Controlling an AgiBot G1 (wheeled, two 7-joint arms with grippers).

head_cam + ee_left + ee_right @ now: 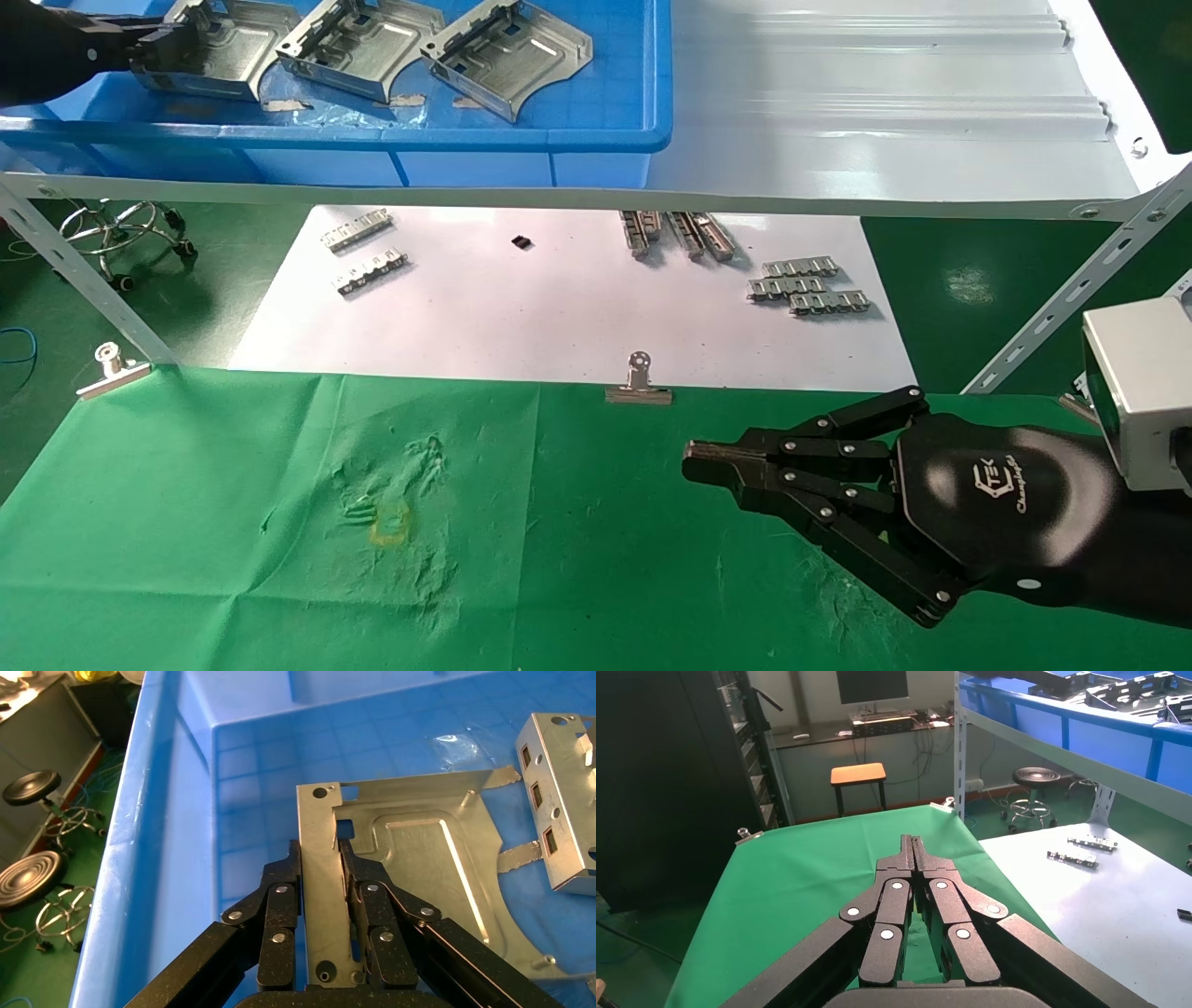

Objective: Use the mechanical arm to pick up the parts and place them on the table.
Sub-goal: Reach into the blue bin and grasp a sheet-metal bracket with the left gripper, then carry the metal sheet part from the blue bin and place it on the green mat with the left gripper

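Observation:
Three silver parts lie in the blue bin (521, 140) on the shelf: a left one (223, 56), a middle one (354, 42) and a right one (507, 51). My left gripper (163, 47) reaches into the bin and is closing on the folded side wall of the left part (422, 846); its black fingers (281, 896) stand close to that wall on both sides, between them the left gripper (322, 864). My right gripper (694, 461) hovers shut and empty over the green table (233, 522), seen again as right gripper (913, 843).
A pale grey ribbed shelf (885, 112) carries the bin. Below it a white sheet (559, 308) holds small toothed strips (805, 289). Binder clips (639, 384) pin the cloth's far edge. Slanted shelf struts (1071, 289) stand at both sides. A stool (121, 233) stands at the left.

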